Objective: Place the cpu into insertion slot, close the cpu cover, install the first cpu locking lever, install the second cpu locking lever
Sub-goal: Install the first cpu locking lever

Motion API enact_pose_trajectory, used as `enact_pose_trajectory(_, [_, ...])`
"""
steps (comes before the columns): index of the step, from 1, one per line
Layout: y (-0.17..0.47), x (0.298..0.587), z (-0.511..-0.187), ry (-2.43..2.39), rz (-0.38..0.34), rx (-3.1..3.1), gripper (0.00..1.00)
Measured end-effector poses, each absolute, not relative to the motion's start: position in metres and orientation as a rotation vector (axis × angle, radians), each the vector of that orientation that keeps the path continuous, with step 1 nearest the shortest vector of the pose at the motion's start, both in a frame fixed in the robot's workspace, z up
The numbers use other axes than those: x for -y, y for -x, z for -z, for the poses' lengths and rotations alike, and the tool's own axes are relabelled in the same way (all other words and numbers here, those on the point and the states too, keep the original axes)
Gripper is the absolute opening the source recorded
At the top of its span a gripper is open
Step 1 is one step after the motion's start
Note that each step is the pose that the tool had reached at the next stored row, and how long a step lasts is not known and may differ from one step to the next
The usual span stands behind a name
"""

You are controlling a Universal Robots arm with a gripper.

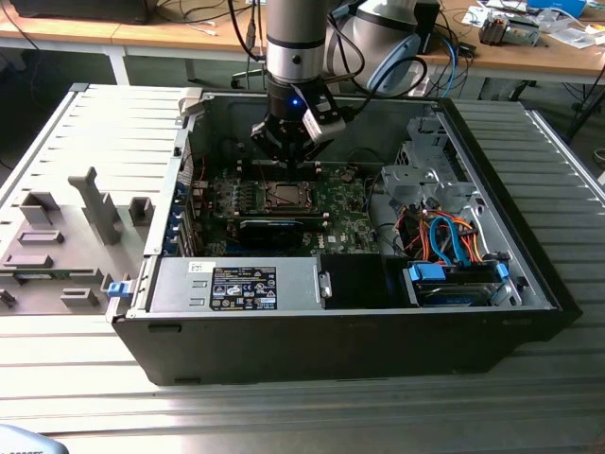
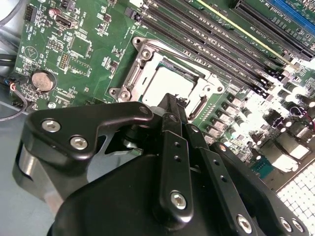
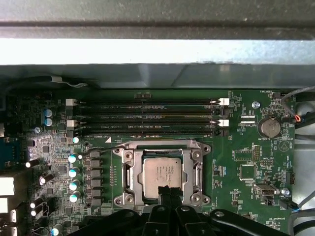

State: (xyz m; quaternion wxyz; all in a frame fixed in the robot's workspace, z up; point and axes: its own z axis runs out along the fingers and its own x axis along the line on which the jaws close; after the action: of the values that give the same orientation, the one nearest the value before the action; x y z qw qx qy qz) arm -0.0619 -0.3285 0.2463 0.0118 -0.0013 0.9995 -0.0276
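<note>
The cpu (image 3: 161,172) lies flat in the socket on the green motherboard, its silvery top also plain in the second wrist view (image 2: 165,83). The cpu cover (image 3: 129,169) lies down around it as a silver frame, with the chip showing through its window (image 2: 129,78). A thin wire lever (image 3: 98,150) runs out from one corner of the socket. My gripper (image 3: 167,189) hangs just above the socket's edge, its black fingers (image 2: 173,147) pressed together and shut on nothing. In the exterior view the gripper (image 1: 288,151) is over the socket (image 1: 284,197) inside the open case.
Black memory slots (image 3: 147,118) run beside the socket, and a row of capacitors (image 3: 74,172) stands on its other side. A coin battery (image 3: 269,128) sits further off. The case wall (image 1: 312,113) rises close behind the arm. Drive bays and orange cables (image 1: 444,236) lie at the exterior view's right.
</note>
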Motion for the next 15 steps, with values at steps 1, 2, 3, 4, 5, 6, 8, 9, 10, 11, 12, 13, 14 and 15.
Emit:
enact_pose_trajectory(1, [0.0619, 0.3285, -0.2463, 0.006, 0.086, -3.117, 0.11])
enact_pose_trajectory(2, [0.0619, 0.3285, -0.2463, 0.008, 0.086, -3.117, 0.11])
enact_pose_trajectory(3, [0.0619, 0.3285, -0.2463, 0.013, 0.086, -3.117, 0.11])
enact_pose_trajectory(4, [0.0619, 0.3285, -0.2463, 0.015, 0.086, -3.117, 0.11])
enact_pose_trajectory(5, [0.0619, 0.3285, -0.2463, 0.018, 0.086, -3.117, 0.11])
enact_pose_trajectory(6, [0.0619, 0.3285, -0.2463, 0.021, 0.086, -3.116, 0.11])
enact_pose_trajectory(8, [0.0619, 0.3285, -0.2463, 0.026, 0.086, -3.116, 0.11])
enact_pose_trajectory(9, [0.0620, 0.3286, -0.2462, 0.041, 0.067, -3.116, 0.11])
enact_pose_trajectory(10, [0.0619, 0.3285, -0.2462, 0.056, 0.023, -3.116, 0.11])
enact_pose_trajectory(11, [0.0619, 0.3285, -0.2461, 0.082, 0.020, -3.115, 0.11])
enact_pose_trajectory(12, [0.0619, 0.3285, -0.2461, 0.093, 0.018, -3.115, 0.11])
enact_pose_trajectory(13, [0.0619, 0.3285, -0.2461, 0.097, 0.018, -3.115, 0.11])
enact_pose_trajectory(14, [0.0619, 0.3285, -0.2461, 0.097, 0.018, -3.115, 0.11])
enact_pose_trajectory(15, [0.0619, 0.3285, -0.2461, 0.097, 0.018, -3.115, 0.11])
